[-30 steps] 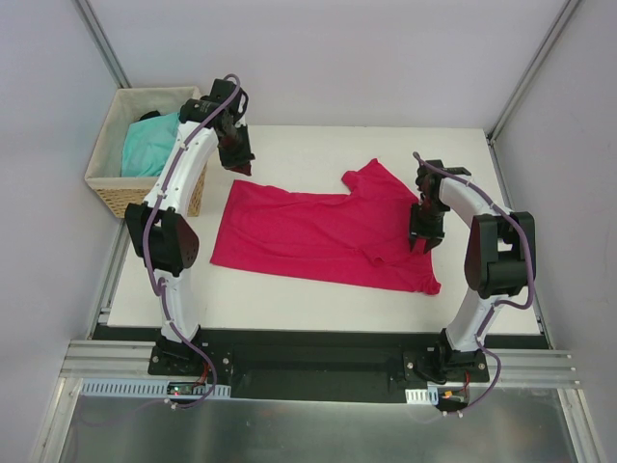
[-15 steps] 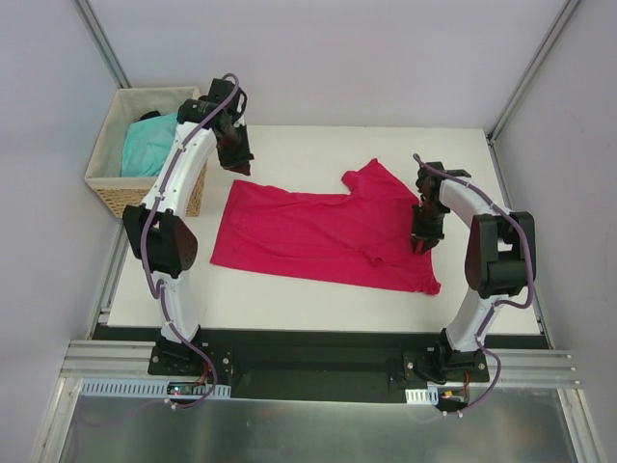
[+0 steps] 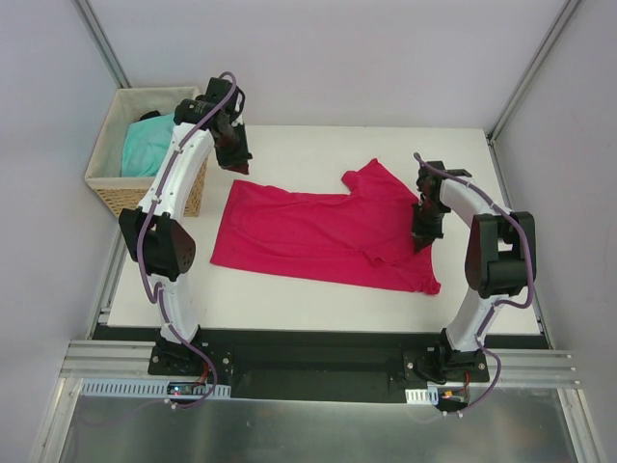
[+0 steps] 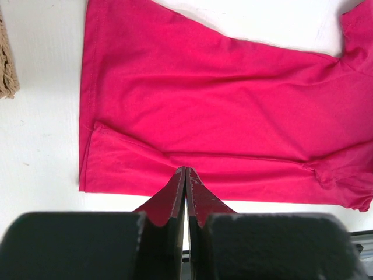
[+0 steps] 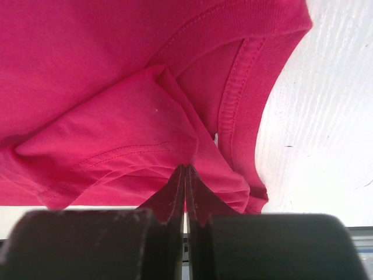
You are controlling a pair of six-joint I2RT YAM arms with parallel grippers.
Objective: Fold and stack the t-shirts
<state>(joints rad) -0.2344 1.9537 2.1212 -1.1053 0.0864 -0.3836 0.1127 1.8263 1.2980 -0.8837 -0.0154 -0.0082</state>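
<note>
Found pink t-shirt spread across middle of white bench, turquoise t-shirt in basket beside far-left corner, grey walls around. Saw right gripper pinching pink t-shirt, left gripper shut, empty, raised.

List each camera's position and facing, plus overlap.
Top: above, behind the robot, looking down on table, basket, pink shirt; left arm, right arm visible.
Left wrist: high over the shirt, looking down; shut left pincer visible.
Right wrist: close on the shirt's neckline; right pincer shut on fabric.
Shared: all see the pink shirt.
</note>
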